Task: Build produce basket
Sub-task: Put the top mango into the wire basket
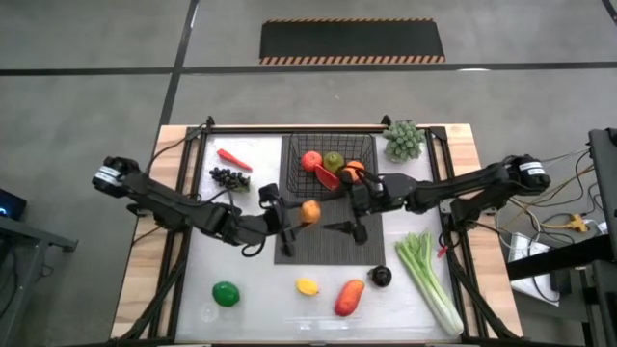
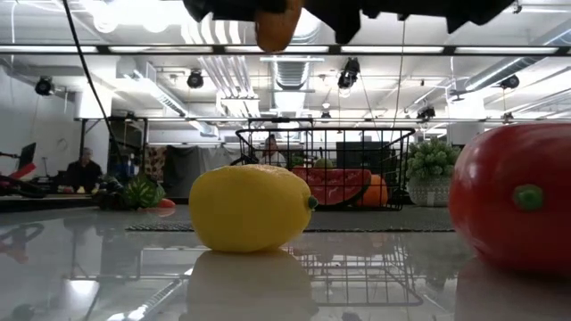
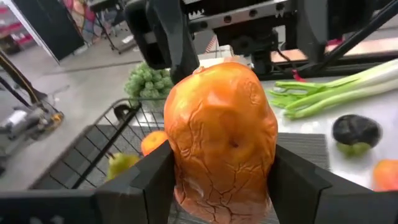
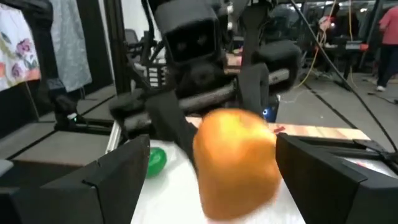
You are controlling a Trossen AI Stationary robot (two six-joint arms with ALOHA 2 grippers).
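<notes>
My left gripper [image 1: 294, 215] is shut on an orange toy fruit [image 1: 310, 212], held in the air over the dark ribbed mat [image 1: 328, 246]. My right gripper [image 1: 345, 208] faces it from the table's right, open. In the right wrist view its fingers stand on either side of the fruit [image 4: 236, 162] with a gap showing on one side. The black wire basket [image 1: 362, 145] stands on the mat's far end, holding a tomato [image 1: 310, 161], a green fruit [image 1: 334, 161], a watermelon slice [image 1: 328, 177] and an orange [image 1: 354, 171]. My left gripper pinches the orange fruit by its two opposite sides [image 3: 181, 155] between its two fingers [image 3: 152, 183]. The fingers come about level from the table's left. The fruit is lifted clear of the mat and shows at the top of the low view [image 2: 278, 27].
On the white tabletop lie a red chili [image 1: 233, 157] and dark grapes [image 1: 228, 178] at the far left. A lime [image 1: 226, 294], lemon [image 1: 307, 286], mango [image 1: 349, 297] and a dark fruit [image 1: 382, 277] lie near the front. Celery [image 1: 429, 280] lies at the right, and a green cluster [image 1: 403, 141] far right.
</notes>
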